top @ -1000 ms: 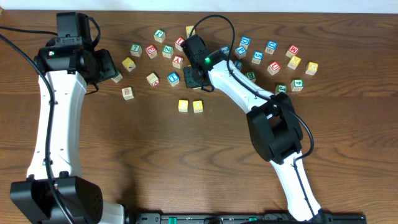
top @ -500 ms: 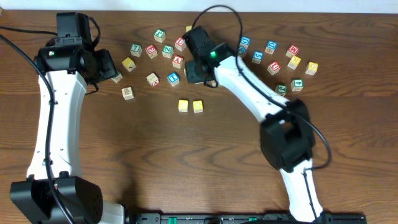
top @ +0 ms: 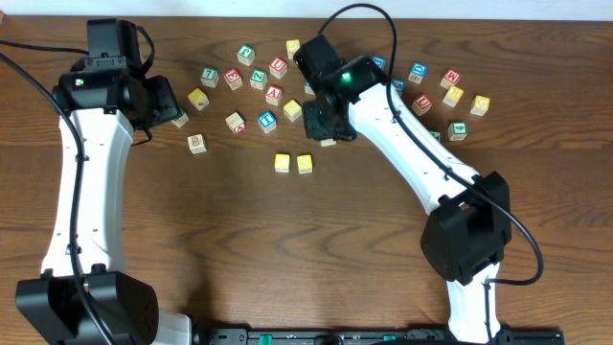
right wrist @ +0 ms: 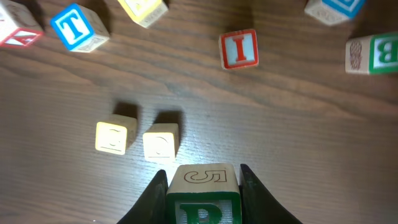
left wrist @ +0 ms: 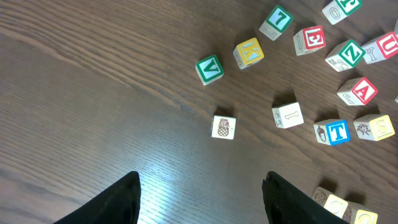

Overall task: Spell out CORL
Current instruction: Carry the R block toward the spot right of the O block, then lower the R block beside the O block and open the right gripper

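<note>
Two yellow blocks, C (top: 282,163) and O (top: 305,163), lie side by side at mid table; in the right wrist view they are C (right wrist: 115,137) and O (right wrist: 160,141). My right gripper (top: 328,134) is shut on a green R block (right wrist: 202,193) and holds it just right of and behind the O block. My left gripper (top: 165,103) is open and empty at the far left, above bare wood (left wrist: 199,199). Many other letter blocks lie scattered along the back.
Loose blocks near the left gripper: a green V (left wrist: 209,69), a yellow K (left wrist: 249,53), a pineapple block (left wrist: 223,127), a blue T (left wrist: 336,131). A red I block (right wrist: 239,48) lies behind the pair. More blocks (top: 452,96) spread at the back right.
My right gripper has moved right and toward the front with the R block, from among the back blocks to beside the O block. The left arm has not moved.
</note>
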{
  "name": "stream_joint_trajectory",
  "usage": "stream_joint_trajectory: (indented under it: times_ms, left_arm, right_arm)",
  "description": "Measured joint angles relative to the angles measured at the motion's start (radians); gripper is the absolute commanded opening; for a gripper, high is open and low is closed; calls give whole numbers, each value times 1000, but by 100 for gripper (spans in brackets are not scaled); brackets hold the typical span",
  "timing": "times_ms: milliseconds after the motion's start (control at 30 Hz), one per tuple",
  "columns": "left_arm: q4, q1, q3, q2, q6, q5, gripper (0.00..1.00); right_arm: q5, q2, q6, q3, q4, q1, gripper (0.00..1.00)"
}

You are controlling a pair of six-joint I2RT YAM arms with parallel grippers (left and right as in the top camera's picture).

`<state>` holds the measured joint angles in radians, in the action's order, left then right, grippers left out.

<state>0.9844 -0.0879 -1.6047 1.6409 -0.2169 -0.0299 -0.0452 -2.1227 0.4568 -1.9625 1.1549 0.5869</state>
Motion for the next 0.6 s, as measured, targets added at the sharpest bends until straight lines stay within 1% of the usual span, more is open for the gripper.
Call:
stream_joint_trajectory:
  times_ms: [133,333,600]
  left_arm:
    - [0,0,0,0,0,0,62]
    - [0,0,0,0,0,0,62]
    - [0,0,0,0,0,0,62]
  right_arm:
    - [-3,0,33,87,-52,0,17]
    - [-4,-5,52,235,-206,0,16]
    - [-4,-6,77,341,-300,2,16]
